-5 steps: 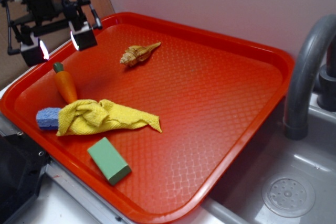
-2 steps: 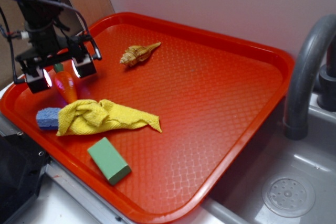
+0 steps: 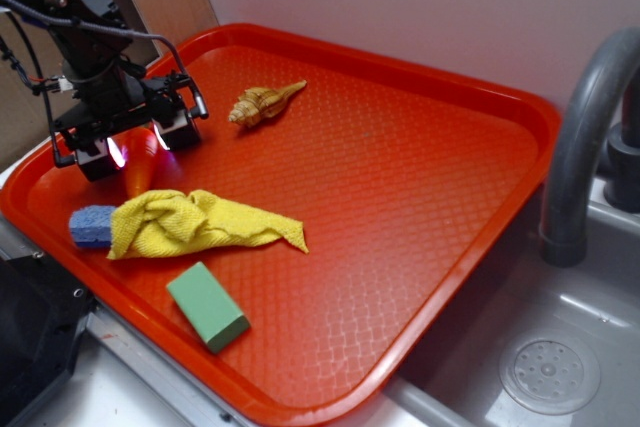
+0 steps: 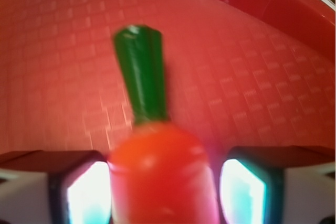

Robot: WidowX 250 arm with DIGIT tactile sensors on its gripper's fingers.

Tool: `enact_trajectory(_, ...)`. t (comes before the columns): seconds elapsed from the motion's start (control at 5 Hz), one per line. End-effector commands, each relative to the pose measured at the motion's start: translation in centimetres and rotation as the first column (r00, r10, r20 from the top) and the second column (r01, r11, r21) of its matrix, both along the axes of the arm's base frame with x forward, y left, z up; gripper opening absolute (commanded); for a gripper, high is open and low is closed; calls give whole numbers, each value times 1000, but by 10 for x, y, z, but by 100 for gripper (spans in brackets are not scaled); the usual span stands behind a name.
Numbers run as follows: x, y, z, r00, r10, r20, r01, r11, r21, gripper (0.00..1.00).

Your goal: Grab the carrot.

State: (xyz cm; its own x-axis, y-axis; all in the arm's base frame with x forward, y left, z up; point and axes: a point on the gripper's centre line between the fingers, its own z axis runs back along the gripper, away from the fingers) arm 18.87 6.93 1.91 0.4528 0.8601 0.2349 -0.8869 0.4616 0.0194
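Note:
The carrot [image 3: 138,171] lies at the left side of the red tray [image 3: 450,197], orange with a green stem cap [image 4: 142,72] pointing away in the wrist view. My gripper [image 3: 138,145] is lowered over it and open, with one lit finger on each side of the orange body [image 4: 163,177]. In the wrist view the left pad [image 4: 86,195] sits close against the carrot, and a narrow gap shows before the right pad [image 4: 241,190]. From the exterior view, the carrot's top end and green stem are hidden behind the gripper.
A yellow cloth [image 3: 195,222] lies just in front of the carrot, partly over a blue sponge [image 3: 90,225]. A green block [image 3: 207,305] sits near the tray's front edge and a tan seashell [image 3: 265,100] farther back. A grey faucet [image 3: 585,137] and sink [image 3: 540,367] are at right.
The gripper came almost straight down until its open fingers straddle the carrot. The carrot's top end has shifted to the right; the other objects have not moved.

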Motion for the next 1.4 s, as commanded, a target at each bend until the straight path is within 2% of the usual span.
enact_trajectory(0.0,-3,-6,35,993,-115,21,114,993,36,0)
enact_trajectory(0.2,27,-22,76,967,-254,-14,254,967,-4,0)
enact_trajectory(0.4,57,-34,111,915,-399,-58,396,916,-62,0)
enact_trajectory(0.6,71,-51,137,840,-538,-69,530,841,-107,0)
enact_trajectory(0.8,67,-70,161,758,-652,-19,647,754,-111,0)
enact_trajectory(1.0,54,-85,177,698,-714,47,716,695,-67,0)
enact_trajectory(1.2,49,-82,175,665,-739,105,746,658,-98,0)
